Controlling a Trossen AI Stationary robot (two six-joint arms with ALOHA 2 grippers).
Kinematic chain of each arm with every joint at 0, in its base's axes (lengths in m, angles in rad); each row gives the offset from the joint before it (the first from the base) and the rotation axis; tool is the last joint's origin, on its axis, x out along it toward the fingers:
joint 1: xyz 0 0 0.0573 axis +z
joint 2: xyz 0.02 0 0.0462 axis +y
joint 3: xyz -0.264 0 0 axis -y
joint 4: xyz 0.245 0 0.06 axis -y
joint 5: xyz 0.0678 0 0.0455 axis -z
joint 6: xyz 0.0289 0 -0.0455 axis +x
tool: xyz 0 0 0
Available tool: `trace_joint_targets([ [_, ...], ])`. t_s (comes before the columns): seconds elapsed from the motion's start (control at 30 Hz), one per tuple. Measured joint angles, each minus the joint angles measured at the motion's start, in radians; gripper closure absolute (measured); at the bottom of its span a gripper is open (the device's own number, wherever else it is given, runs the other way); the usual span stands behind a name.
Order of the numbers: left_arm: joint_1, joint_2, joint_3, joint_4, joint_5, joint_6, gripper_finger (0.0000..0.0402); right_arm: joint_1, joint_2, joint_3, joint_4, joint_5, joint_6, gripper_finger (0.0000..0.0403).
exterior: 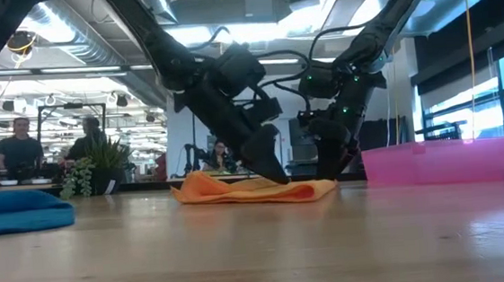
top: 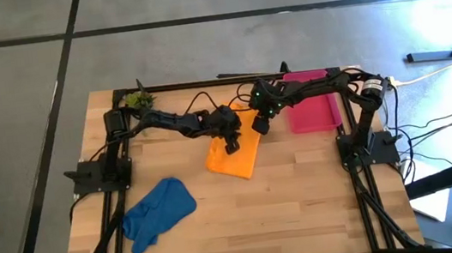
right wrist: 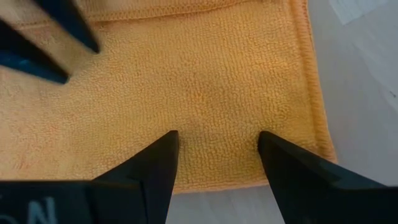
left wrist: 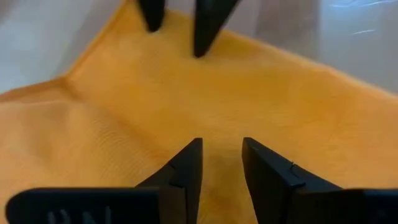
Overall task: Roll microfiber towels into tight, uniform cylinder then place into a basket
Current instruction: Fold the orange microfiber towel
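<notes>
Both tools are pressing down on the orange towel [top: 235,153], which is lying flat near the desk's [top: 303,195] centre, probably to pin it before rolling. The left tool [top: 232,146] is standing on its middle with a narrow gap between its tips, holding nothing. The right tool [top: 261,126], open wider and also empty, is straddling the towel's 1 o'clock edge. The blue towel [top: 159,212] is lying crumpled at 7 o'clock, well apart. The basket [top: 314,109] is waiting at 2 o'clock, just beside the orange towel, leaving bare desk toward 5 o'clock.
</notes>
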Motion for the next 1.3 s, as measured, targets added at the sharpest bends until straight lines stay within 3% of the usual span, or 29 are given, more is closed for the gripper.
trace_joint_targets([
  [0.17, 0.002, -0.001, 0.002, -0.004, -0.169, 0.0, 0.0296, 0.0, 0.0, 0.0, 0.0, -0.001, 0.0, 0.0176],
  [0.57, 0.047, -0.008, 0.005, -0.149, -0.266, 0.0, 0.0296, 0.0, 0.0, 0.0, 0.001, 0.0, 0.003, 0.0176],
  [1.07, 0.115, -0.087, 0.001, -0.24, -0.302, 0.009, 0.0296, 0.0, 0.0, 0.0, 0.001, 0.0, -0.003, 0.0176],
  [1.3, 0.144, -0.162, 0.002, -0.296, -0.233, 0.003, 0.0296, 0.0, -0.001, 0.0, 0.004, 0.0, -0.004, 0.0176],
])
